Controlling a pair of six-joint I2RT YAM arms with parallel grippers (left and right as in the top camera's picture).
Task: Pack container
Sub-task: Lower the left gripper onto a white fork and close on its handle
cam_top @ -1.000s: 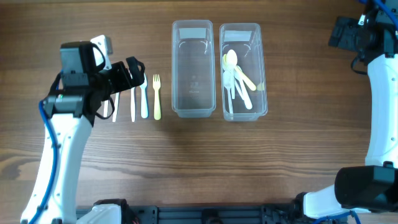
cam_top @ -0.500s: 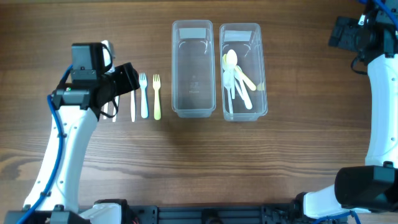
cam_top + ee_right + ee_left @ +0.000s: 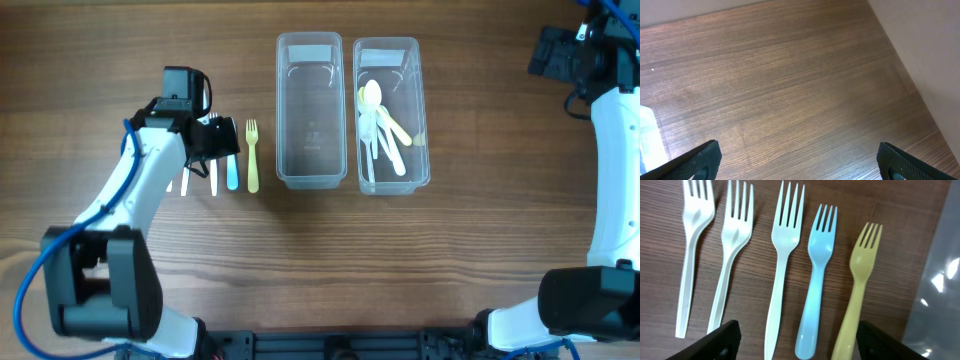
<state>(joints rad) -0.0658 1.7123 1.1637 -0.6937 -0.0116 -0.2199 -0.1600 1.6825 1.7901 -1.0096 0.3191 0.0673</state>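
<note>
Left pincer [image 3: 799, 332] wide above five slim, glossy plastic forks [image 3: 785, 235] on grained wood counter [image 3: 900, 205]; right pincer [image 3: 799, 155] wide, empty.

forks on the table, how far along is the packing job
Done: the spoons lie in the right-hand container. In hand: nothing is held; the left tool hovers open over three white forks, a blue fork and a yellow fork. Left: all five forks lie on the table, and the left-hand container is empty. The right tool is open over bare wood.
</note>
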